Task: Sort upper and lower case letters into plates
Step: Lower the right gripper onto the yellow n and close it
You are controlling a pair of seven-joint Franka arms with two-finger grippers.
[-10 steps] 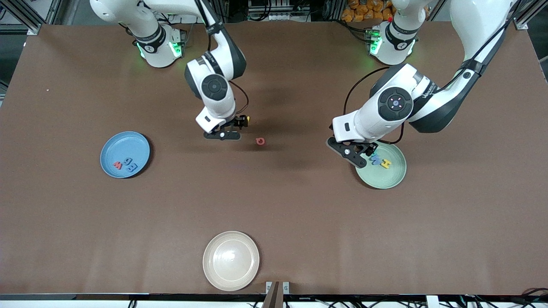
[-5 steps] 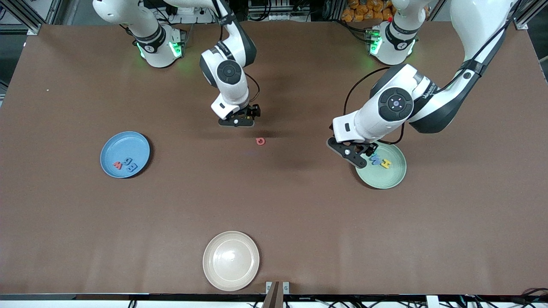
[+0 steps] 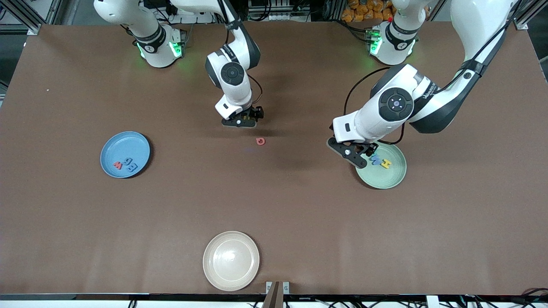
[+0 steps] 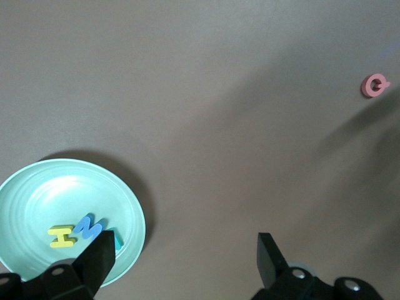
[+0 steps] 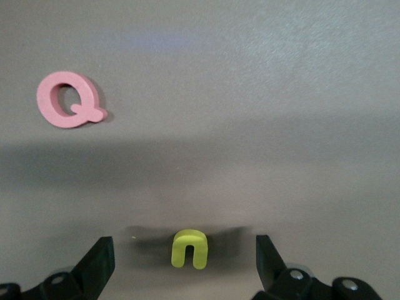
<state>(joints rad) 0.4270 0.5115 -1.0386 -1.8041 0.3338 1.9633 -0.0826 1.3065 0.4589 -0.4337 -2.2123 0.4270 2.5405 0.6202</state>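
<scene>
The cream plate (image 3: pixel 231 261) sits nearest the front camera, unused. Sorted letters fill the blue plate (image 3: pixel 112 147) and mint plate (image 3: pixel 391 179). The left gripper (image 3: pixel 357 156) waits open-fingered over the mint rim. At twelve o'clock of the red Q (image 3: pixel 260 141), the right gripper (image 3: pixel 240 122) hovers with fingers spread astride the yellow n (image 5: pixel 189 248), probably to pick it up.

the left gripper (image 3: pixel 358 156) covered part of the mint plate (image 3: pixel 387 179) and a teal letter (image 4: pixel 116 240) there. the yellow n (image 5: pixel 189 248) was hidden under the right gripper (image 3: pixel 245 119) in the front view. both wrist views cut off their grippers' fingers.
</scene>
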